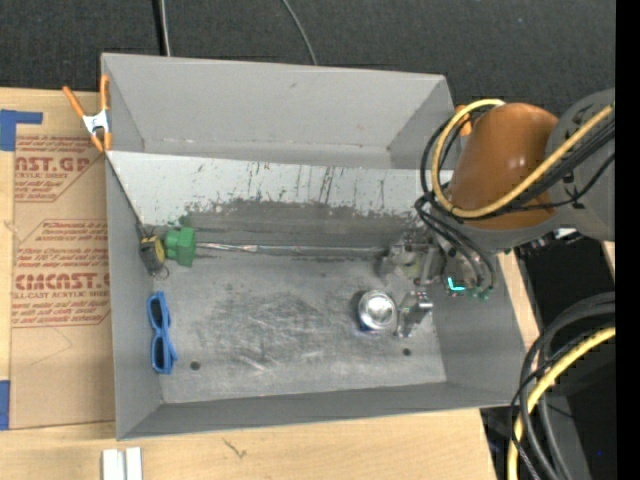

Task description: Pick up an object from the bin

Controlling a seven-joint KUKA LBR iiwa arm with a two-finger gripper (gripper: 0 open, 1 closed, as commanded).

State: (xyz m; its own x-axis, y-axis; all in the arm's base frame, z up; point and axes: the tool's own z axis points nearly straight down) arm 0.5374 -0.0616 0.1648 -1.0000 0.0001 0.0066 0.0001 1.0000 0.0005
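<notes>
**Grey bin, gripper low beside silver can**

Dark carpet (400, 18) behind. Grey metal bin (270, 108) with sloped walls, floor scuffed and scratched, dark streaks at foot of back wall.

Far left on floor, blue sunglasses (160, 330), lying along left wall. Beyond them, in back-left corner, green block (180, 246), touching small dark piece (152, 255).

Right of centre, silver can (376, 311), round shiny face up, well apart from sunglasses and block. Any print on it too small to read.

Just right of can, gripper (412, 316), low over floor by can's right side. Touching or apart: cannot tell. Released or clenched: cannot tell.

Farther right, orange cover (500, 163) on wrist, looped by yellow-and-black cables (445, 153), over bin's right wall.
</notes>
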